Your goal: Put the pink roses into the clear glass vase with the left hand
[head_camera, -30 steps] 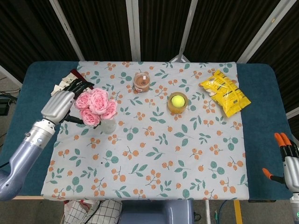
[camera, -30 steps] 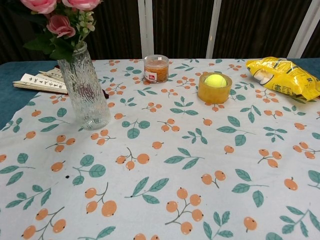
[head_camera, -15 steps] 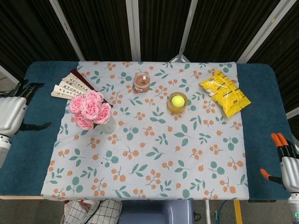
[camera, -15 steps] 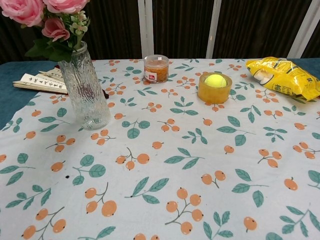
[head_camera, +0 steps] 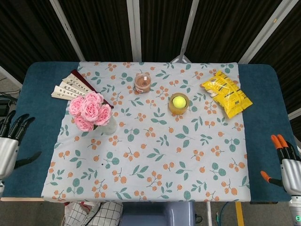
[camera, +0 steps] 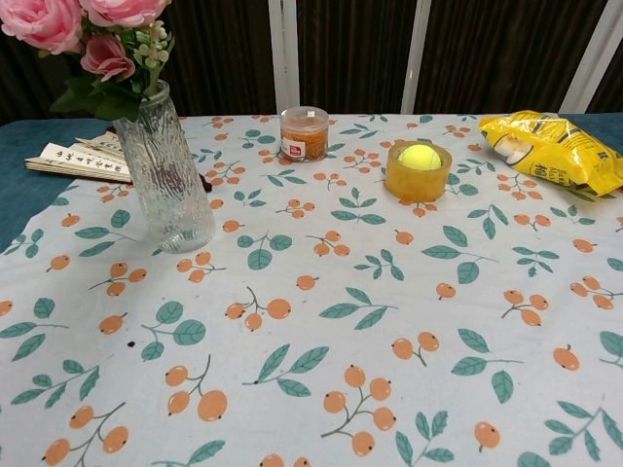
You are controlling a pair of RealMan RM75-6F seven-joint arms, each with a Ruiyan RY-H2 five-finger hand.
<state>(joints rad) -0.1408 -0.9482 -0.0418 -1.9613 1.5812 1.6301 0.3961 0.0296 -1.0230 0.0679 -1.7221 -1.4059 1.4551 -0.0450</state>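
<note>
Left robot hand (head_camera: 9,146) empty; pink roses (camera: 83,39) upright in vase (camera: 165,175).

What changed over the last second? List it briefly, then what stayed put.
The left hand let go of the pink roses and pulled back toward the robot, off the cloth's left edge; it now hangs open. The roses stand in the clear glass vase, tilted slightly left. The right hand barely shifted; everything else stayed.

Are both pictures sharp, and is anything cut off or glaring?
Head view: sharp, evenly lit, soft shadows; both hands cropped at the lower corners. Chest view: sharp; pink roses cut by the top edge, clear glass vase shows small highlights, no strong glare.
</note>
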